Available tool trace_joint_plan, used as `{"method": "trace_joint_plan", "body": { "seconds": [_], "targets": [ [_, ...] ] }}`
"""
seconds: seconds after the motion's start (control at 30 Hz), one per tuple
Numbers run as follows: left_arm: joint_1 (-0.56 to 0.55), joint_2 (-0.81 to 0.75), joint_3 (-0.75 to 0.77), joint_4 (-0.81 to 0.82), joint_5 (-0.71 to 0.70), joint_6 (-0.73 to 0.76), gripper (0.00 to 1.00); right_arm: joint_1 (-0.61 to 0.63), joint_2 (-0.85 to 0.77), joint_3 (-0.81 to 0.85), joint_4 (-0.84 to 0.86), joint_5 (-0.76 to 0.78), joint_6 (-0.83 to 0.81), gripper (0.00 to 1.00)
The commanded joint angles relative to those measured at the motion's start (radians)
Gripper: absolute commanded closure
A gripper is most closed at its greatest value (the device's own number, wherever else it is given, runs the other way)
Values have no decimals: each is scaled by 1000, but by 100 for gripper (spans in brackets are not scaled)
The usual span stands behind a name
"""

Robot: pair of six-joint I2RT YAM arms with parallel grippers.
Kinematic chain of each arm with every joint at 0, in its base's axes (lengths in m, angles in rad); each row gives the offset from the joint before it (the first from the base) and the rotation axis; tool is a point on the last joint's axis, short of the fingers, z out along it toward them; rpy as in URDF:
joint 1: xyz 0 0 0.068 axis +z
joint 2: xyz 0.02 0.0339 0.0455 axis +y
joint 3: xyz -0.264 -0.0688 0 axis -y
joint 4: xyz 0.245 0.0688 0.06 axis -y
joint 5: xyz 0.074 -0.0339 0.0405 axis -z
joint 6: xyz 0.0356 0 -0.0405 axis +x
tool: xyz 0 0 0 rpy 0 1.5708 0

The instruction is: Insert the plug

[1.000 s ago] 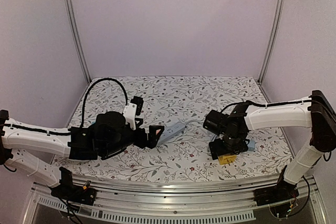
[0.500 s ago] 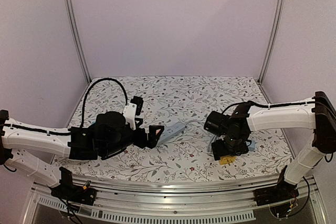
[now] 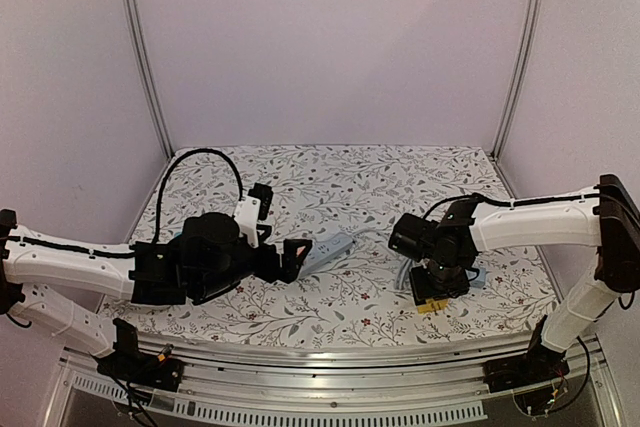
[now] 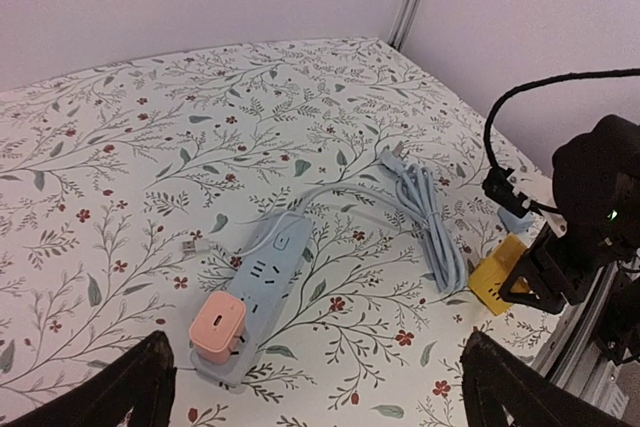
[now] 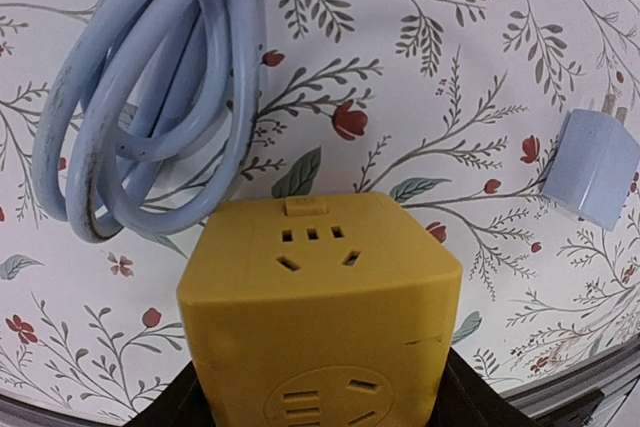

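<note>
A light blue power strip lies on the floral table with a pink charger plugged into its near end. My left gripper is open and empty, hovering just short of the strip, which also shows in the top view. My right gripper is shut on a yellow cube socket near the table's front right. A light blue plug lies on the table to the right of the cube, apart from it.
The strip's coiled blue cable lies just beyond the cube and runs back to the strip. A small USB connector lies left of the strip. The table's front edge is close to the cube.
My right gripper has shifted slightly with the yellow cube, which now sits more tucked under the wrist in the top view. The left arm has not moved.
</note>
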Motion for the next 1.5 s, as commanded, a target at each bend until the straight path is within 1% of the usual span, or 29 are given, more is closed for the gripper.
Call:
{"method": "trace_joint_plan", "body": {
  "seconds": [0.0, 0.1, 0.2, 0.33, 0.43, 0.57, 0.67, 0.83, 1.0, 1.07, 1.17, 1.2, 1.3, 1.47],
  "targets": [
    [-17, -32, -11, -37, -39, 19, 1, 8, 8, -16, 10, 28, 8, 45],
    [-18, -81, -28, -48, -64, 21, 0, 7, -1, -6, -6, 43, 13, 49],
    [-16, -130, -50, -55, -91, 24, 0, 7, -28, 6, -38, 74, 31, 51],
    [-14, -200, -61, -90, -136, 39, 0, 8, -109, 20, -57, 133, 52, 52],
    [-11, -253, -90, -80, -155, 47, 1, 7, -165, 43, -37, 181, 56, 53],
    [-9, -287, -96, -102, -184, 50, 0, 8, -214, 55, 45, 247, 31, 53],
    [-7, -284, -90, -121, -207, 50, 0, 7, -227, 49, 126, 263, -5, 53],
    [-6, -258, -61, -162, -198, 54, 1, 8, -213, 22, 298, 247, -90, 53],
    [-3, -231, -58, -161, -213, 48, 1, 8, -206, -3, 495, 191, -138, 55],
    [-1, -217, -49, -165, -207, 49, 0, 10, -220, -42, 632, 141, -190, 58],
    [2, -204, -33, -172, -195, 46, 0, 31, -254, -119, 838, 112, -293, 58],
    [3, -201, -23, -202, -189, 44, 1, 35, -263, -140, 895, 100, -327, 58],
    [6, -195, 2, -247, -174, 33, 1, 49, -267, -183, 1009, 108, -391, 63],
    [12, -199, 42, -305, -121, 25, 1, 60, -288, -257, 1133, 112, -463, 65]
  ]
}}
